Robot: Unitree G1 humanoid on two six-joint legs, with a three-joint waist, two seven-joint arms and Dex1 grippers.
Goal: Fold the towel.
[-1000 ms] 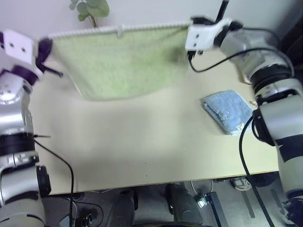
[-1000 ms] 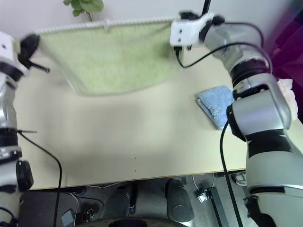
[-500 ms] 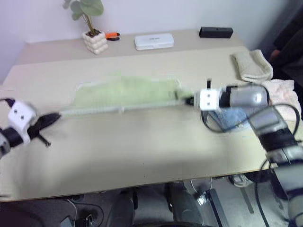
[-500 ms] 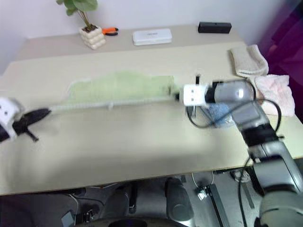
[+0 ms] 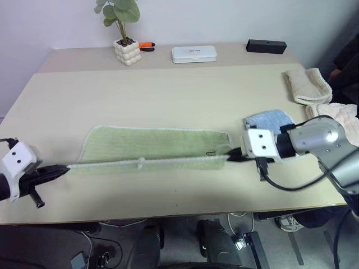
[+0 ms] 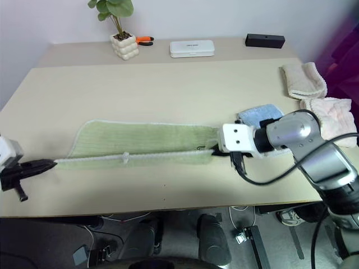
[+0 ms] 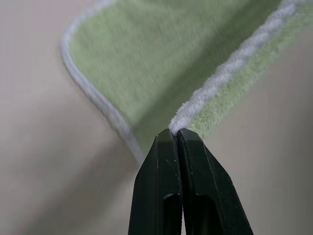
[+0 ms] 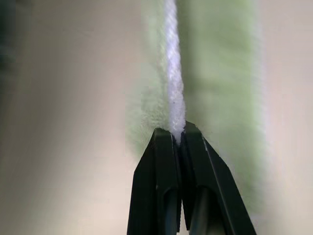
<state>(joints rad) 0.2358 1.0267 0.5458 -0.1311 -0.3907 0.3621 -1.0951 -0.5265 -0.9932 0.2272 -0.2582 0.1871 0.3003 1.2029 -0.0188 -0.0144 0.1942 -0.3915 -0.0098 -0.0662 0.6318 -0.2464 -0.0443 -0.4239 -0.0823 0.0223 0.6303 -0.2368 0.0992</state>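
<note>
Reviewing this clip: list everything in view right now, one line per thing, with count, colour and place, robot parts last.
towel: one, light green with white edge, lying lengthwise on the near half of the table, its near edge pinched at both ends
table: one, beige, under everything
blue cloth: one, light blue, folded, beside the right arm
cream towel: one, folded, far right
pink towel: one, pale pink, right edge
potted plant: one, green in a white pot, back ledge
orange tool: one, beside the pot
white case: one, back ledge
black box: one, back ledge
left claw: black, shut on towel
right claw: black, shut on towel
</note>
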